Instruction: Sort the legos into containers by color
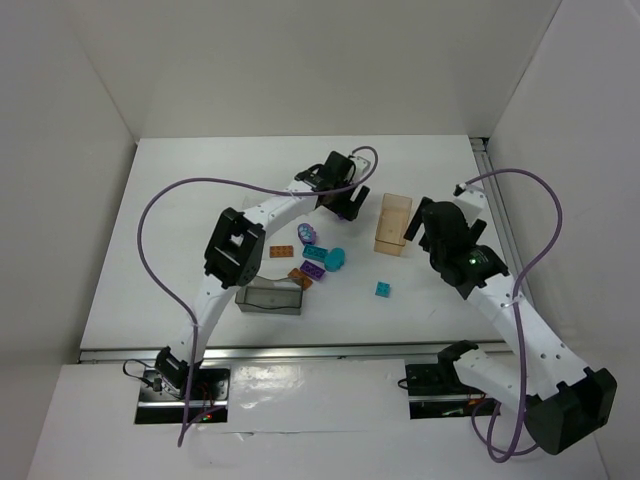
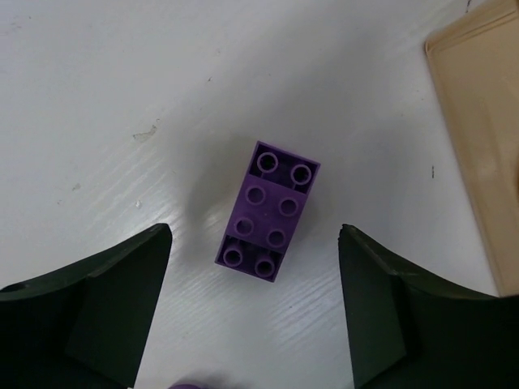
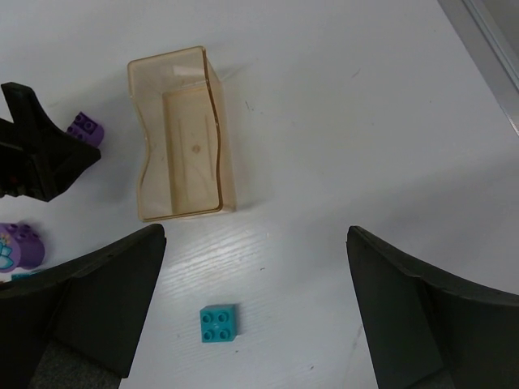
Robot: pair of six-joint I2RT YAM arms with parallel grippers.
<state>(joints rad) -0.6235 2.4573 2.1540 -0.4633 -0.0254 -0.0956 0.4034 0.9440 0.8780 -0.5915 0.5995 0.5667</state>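
My left gripper (image 1: 348, 200) is open and empty, low over a purple two-by-four brick (image 2: 268, 211) that lies between and just past its fingertips (image 2: 154, 251). My right gripper (image 1: 415, 232) is open and empty above the table, with a small teal brick (image 3: 219, 324) below it (image 1: 383, 289). A translucent tan tray (image 1: 393, 223) stands empty between the two grippers (image 3: 182, 134). A cluster of bricks lies mid-table: orange (image 1: 281, 250), rounded purple (image 1: 308, 234), teal (image 1: 315, 252), round teal (image 1: 335, 259), purple (image 1: 313, 269), orange (image 1: 300, 277). A smoky dark-grey tray (image 1: 270, 297) stands nearer. A clear tray shows faintly, partly hidden by my left arm.
White walls enclose the table on three sides. A metal rail (image 1: 500, 220) runs along the right edge. Purple cables (image 1: 160, 200) loop over both arms. The tan tray's corner shows at the right of the left wrist view (image 2: 478, 121).
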